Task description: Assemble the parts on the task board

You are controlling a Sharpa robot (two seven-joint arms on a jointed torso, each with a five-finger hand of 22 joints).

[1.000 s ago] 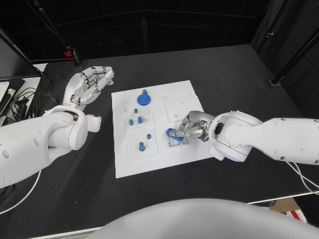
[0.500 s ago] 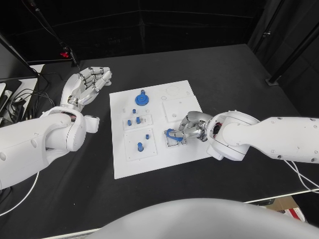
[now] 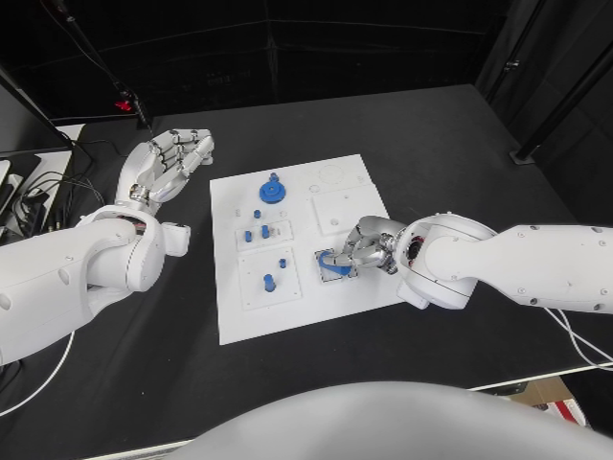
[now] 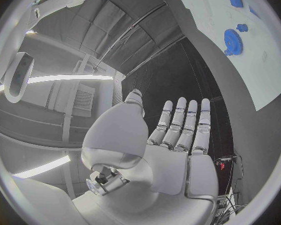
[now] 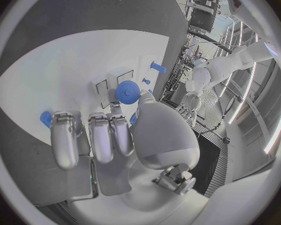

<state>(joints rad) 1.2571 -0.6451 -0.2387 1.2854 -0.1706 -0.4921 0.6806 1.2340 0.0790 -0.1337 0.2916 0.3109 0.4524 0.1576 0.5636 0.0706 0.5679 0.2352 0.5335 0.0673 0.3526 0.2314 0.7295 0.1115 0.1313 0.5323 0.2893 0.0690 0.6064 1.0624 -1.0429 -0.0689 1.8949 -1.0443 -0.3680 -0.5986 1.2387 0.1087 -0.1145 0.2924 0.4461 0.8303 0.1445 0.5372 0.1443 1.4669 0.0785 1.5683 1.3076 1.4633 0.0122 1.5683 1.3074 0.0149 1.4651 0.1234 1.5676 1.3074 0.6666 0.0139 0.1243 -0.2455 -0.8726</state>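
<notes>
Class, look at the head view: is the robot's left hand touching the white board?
No. The left hand is held open over the black table, apart from the left edge of the white board.

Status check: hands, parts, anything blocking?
Left hand open, off the task board. Right hand grips a blue part at the board's right edge. Blue gear stands at its far end. No obstruction seen.

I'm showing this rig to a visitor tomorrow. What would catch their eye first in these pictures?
Probably the white task board mid-table, dotted with small blue parts, the blue gear at its far end standing out. Next, the right hand, pressed down on the board's right side with a blue part at its fingers, while the left hand hangs open beside the board's left edge.
</notes>
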